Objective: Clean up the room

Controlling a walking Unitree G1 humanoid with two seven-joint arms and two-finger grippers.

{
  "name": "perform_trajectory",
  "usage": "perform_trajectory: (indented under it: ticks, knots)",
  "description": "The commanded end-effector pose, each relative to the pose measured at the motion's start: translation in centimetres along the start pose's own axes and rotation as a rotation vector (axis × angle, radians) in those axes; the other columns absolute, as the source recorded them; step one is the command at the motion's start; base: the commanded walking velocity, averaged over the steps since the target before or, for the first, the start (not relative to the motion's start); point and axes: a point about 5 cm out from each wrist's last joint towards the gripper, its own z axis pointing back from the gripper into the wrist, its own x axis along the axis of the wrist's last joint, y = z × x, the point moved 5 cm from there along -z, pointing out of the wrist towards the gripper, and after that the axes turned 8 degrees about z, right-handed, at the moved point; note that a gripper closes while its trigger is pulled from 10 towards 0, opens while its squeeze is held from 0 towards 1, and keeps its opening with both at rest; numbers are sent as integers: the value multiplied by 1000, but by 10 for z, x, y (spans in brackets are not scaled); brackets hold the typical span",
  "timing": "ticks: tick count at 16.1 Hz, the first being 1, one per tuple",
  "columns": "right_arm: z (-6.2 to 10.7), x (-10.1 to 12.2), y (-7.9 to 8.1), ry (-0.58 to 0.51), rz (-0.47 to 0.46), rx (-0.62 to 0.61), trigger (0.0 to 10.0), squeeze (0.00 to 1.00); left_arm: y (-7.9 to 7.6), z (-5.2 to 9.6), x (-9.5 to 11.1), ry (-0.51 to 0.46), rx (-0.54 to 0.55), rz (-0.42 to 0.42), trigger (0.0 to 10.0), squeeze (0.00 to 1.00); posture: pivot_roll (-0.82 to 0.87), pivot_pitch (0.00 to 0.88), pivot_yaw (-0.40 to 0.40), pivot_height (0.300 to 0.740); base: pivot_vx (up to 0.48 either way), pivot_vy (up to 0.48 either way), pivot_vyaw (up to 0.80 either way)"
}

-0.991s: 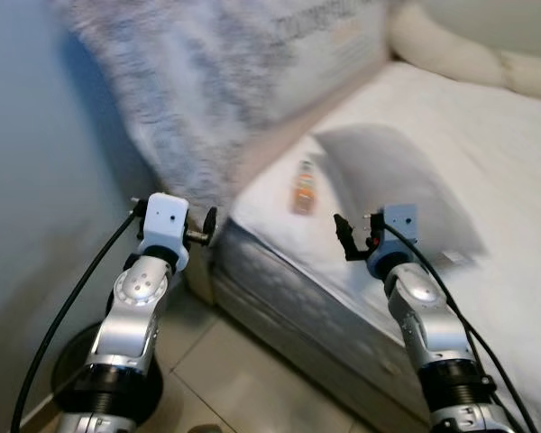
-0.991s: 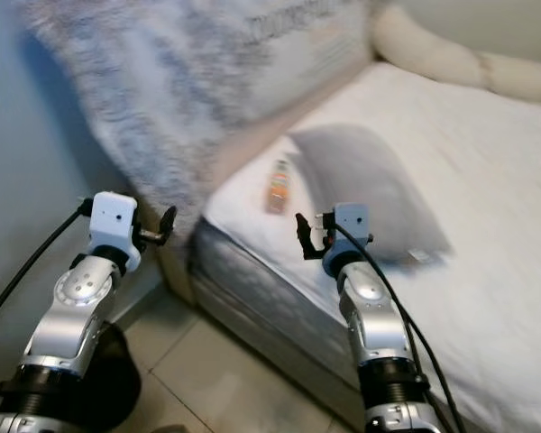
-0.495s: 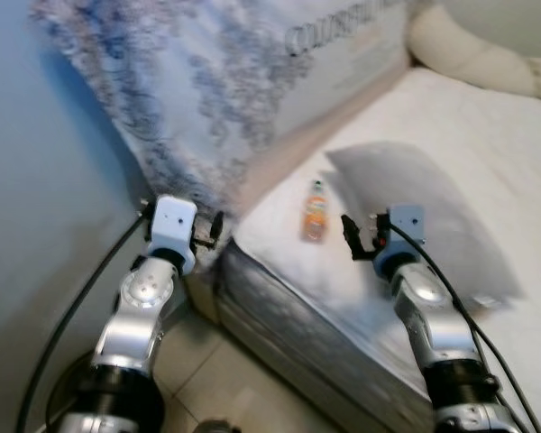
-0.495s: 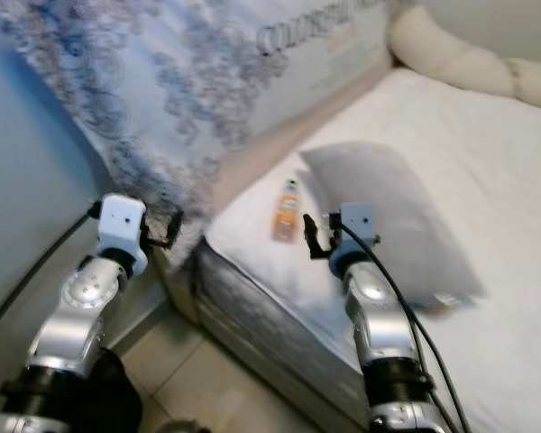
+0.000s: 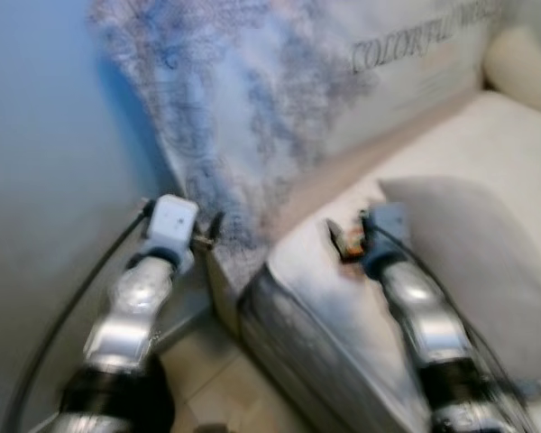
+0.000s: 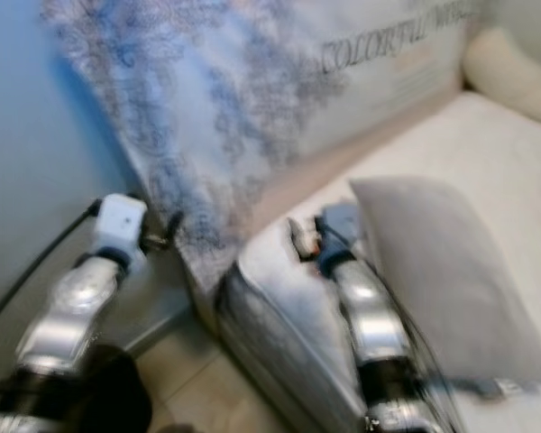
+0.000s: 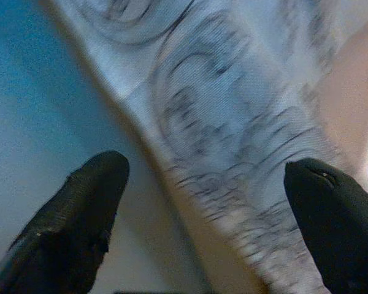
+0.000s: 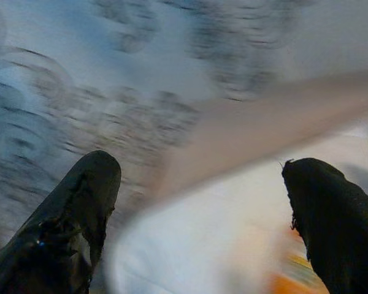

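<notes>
Since a moment earlier the right gripper (image 8: 196, 214) had closed in on the small orange bottle (image 5: 351, 244), its black fingers spread wide with nothing between them (everything was blurred). That bottle lay on the white mattress (image 5: 325, 271) beside the grey pillow (image 6: 437, 271). Further left, the left gripper (image 7: 202, 214) hung equally released before the blue-patterned headboard.

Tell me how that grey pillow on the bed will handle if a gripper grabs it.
The grey pillow looks soft and plump, so it will probably sag and fold when lifted. It is likely light for its bulk, though wide for the open right gripper.
</notes>
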Motion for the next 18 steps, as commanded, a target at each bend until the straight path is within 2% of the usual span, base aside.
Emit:
perform_trajectory:
  ticks: [1, 6, 10, 11, 13, 16, 17, 18]
  knots:
    - [5, -5, -16, 27, 3, -30, 10000, 0, -18, -2, 9, -30, -72, -5, 10000, 0, 72, 0, 7, 740, 0, 0, 0]
    - [13, -8, -24, 87, 41, -57, 10000, 0, -32, 12, 4, -20, -138, -20, 10000, 0, 74, 0, 0, 740, 0, 0, 0]
    - [-5, -19, -44, 238, 17, -144, 10000, 0, -42, 18, -3, 22, -264, -53, 10000, 0, 73, 0, 8, 740, 0, 0, 0]
    - [-13, -20, -46, 263, -17, -150, 10000, 1000, -44, 19, -4, 38, -309, -76, 10000, 0, 75, 0, 14, 740, 0, 0, 0]
    - [-25, -22, -53, 325, -40, -180, 10000, 1000, -50, 21, -7, 70, -410, -115, 10000, 0, 91, 0, 10, 740, 0, 0, 0]
    - [-32, -27, -59, 417, -65, -230, 10000, 1000, -52, 25, -7, 112, -513, -154, 10000, 0, 109, 0, 12, 740, 0, 0, 0]
    - [-33, -31, -58, 441, -84, -230, 10000, 702, -51, 26, -8, 125, -531, -161, 10000, 0, 112, 0, 12, 740, 0, 0, 0]
    - [-33, -34, -58, 459, -92, -233, 10000, 0, -51, 28, -8, 132, -542, -164, 10000, 0, 115, 0, 12, 740, 0, 0, 0]
